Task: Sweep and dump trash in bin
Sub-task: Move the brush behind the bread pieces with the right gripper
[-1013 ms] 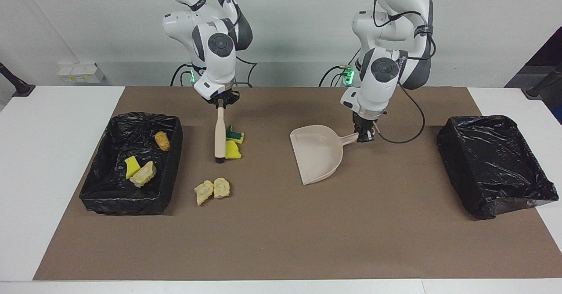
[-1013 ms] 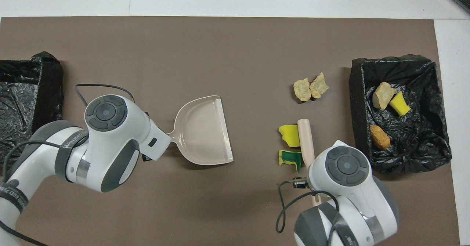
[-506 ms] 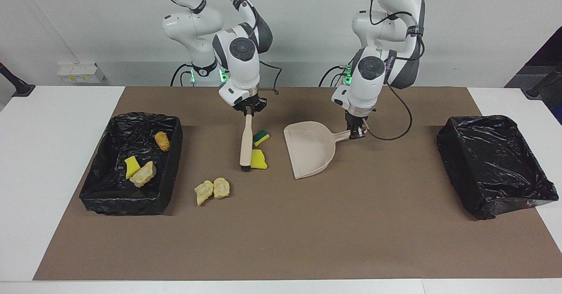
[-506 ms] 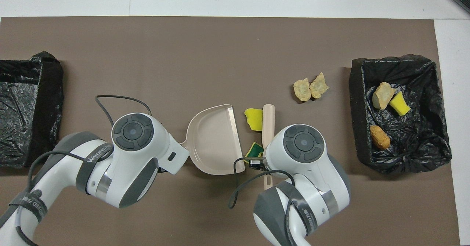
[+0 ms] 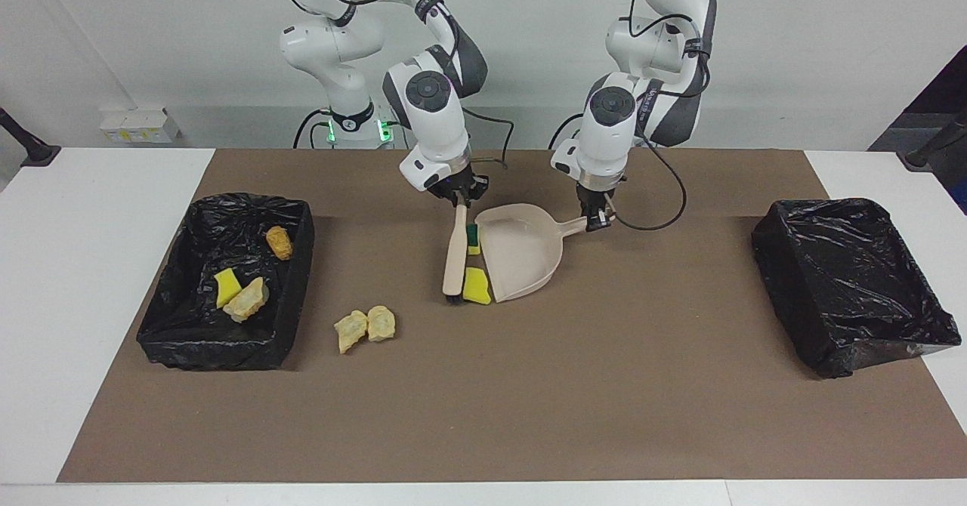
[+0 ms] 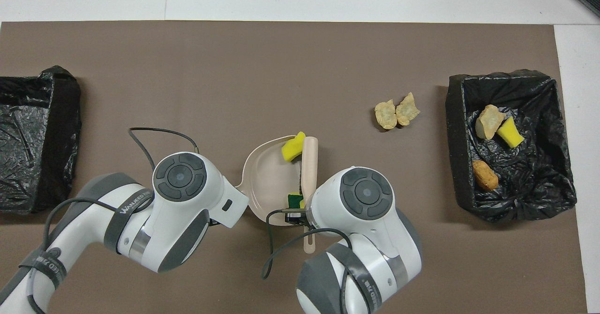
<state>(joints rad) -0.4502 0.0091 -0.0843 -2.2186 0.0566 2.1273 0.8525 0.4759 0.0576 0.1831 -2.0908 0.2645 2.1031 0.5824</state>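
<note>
My right gripper (image 5: 458,202) is shut on the handle of the beige brush (image 5: 454,260), whose head rests on the mat. My left gripper (image 5: 597,223) is shut on the handle of the beige dustpan (image 5: 521,257). A yellow sponge bit (image 5: 476,287) and a green-topped sponge bit (image 5: 473,236) are squeezed between the brush and the pan's open edge. In the overhead view the brush (image 6: 309,164), the yellow bit (image 6: 293,147), the green-topped bit (image 6: 294,200) and the pan (image 6: 267,178) show; the arms cover both grippers. Two tan chunks (image 5: 353,330) (image 5: 381,323) lie on the mat farther from the robots.
A black-lined bin (image 5: 211,355) at the right arm's end holds an orange-brown chunk (image 5: 279,242), a yellow sponge bit (image 5: 226,285) and a tan chunk (image 5: 248,300). A second black-lined bin (image 5: 854,340) stands at the left arm's end with nothing seen in it.
The brush has pushed the two sponge bits toward the left arm's end. The dustpan has moved toward the brush. The bits now sit at the pan's open edge.
</note>
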